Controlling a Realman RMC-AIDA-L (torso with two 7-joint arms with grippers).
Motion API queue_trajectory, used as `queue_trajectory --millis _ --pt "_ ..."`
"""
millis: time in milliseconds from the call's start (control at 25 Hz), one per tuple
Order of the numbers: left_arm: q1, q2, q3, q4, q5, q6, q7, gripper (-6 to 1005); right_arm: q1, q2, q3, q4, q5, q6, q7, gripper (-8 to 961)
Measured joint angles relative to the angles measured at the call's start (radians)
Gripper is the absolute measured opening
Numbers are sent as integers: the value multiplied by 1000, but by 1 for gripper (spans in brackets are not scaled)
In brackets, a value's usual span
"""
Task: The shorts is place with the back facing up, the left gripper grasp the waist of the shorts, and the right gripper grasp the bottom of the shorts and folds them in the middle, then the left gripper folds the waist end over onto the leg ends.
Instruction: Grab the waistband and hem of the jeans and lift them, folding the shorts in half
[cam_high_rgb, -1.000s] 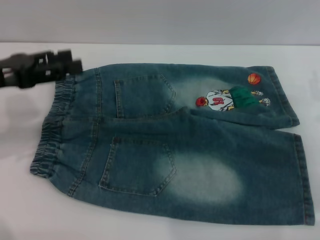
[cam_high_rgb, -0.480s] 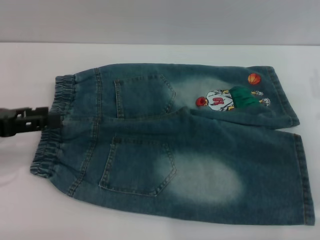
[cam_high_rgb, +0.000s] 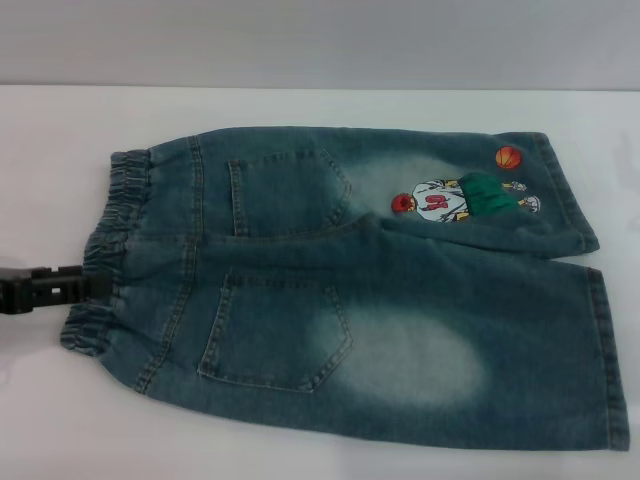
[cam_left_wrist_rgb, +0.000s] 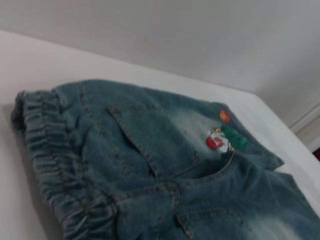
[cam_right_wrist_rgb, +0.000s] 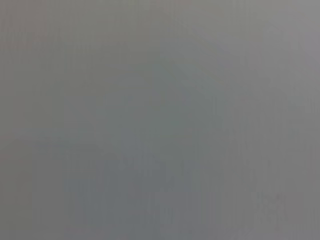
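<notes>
The shorts (cam_high_rgb: 380, 290) lie flat on the white table, back up, both patch pockets showing. The ruffled waist (cam_high_rgb: 105, 240) is at the left and the leg hems at the right. An embroidered basketball player (cam_high_rgb: 455, 198) with an orange ball sits on the far leg. My left gripper (cam_high_rgb: 95, 284) reaches in low from the left edge, its black tip at the near part of the waistband. The left wrist view looks along the waist (cam_left_wrist_rgb: 55, 155) and across the shorts (cam_left_wrist_rgb: 165, 150) without showing any fingers. The right gripper is out of view, and the right wrist view is plain grey.
The white table (cam_high_rgb: 300, 105) extends behind the shorts to a grey wall. Bare tabletop lies left of the waistband and along the front edge. The near leg hem (cam_high_rgb: 610, 360) reaches close to the right edge of the head view.
My left gripper has travelled from the far corner of the waistband toward me along the waist, and now sits at its near part. The shorts have not moved.
</notes>
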Motion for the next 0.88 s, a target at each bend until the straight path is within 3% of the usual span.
queue_trajectory --millis 880 --pt "3 -1 3 -25 100 -100 -32 814 1 0 3 -7 0 11 1 563"
